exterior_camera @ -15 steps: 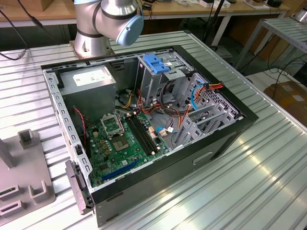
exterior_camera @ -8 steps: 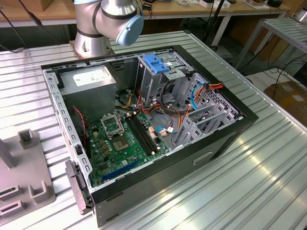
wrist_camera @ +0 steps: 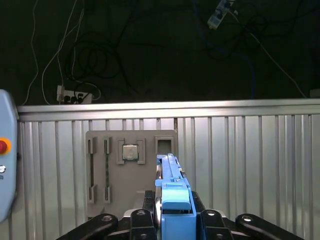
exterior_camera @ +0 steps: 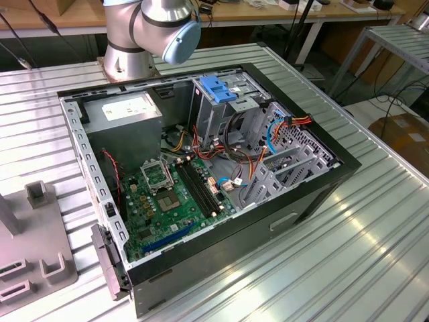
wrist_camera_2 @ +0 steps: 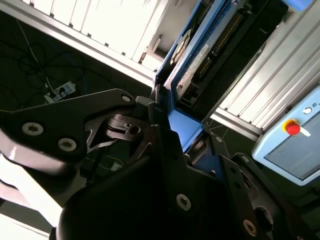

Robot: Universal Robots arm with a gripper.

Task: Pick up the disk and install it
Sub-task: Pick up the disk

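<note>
In both wrist views my gripper (wrist_camera: 173, 216) is shut on the disk (wrist_camera: 170, 175), which I hold by one end, raised above the slatted metal table (wrist_camera: 250, 165). In the first wrist view the disk is seen edge-on, with its blue rail between the dark fingers (wrist_camera: 145, 215). The second wrist view has the gripper (wrist_camera_2: 172, 131) clamped on the blue end, and the disk (wrist_camera_2: 196, 52) reaches away with its label and connector side showing. The open computer case (exterior_camera: 315, 194) lies on the table, and the arm's base (exterior_camera: 144, 33) stands behind it.
Inside the case are a tall metal cage with a blue tab (exterior_camera: 218, 90), a grey metal box (exterior_camera: 124, 114), a green motherboard (exterior_camera: 174, 201) and loose cables. A grey holder plate (wrist_camera: 100, 170) lies on the table below the gripper. A pendant with a red button (wrist_camera_2: 292, 127) is nearby.
</note>
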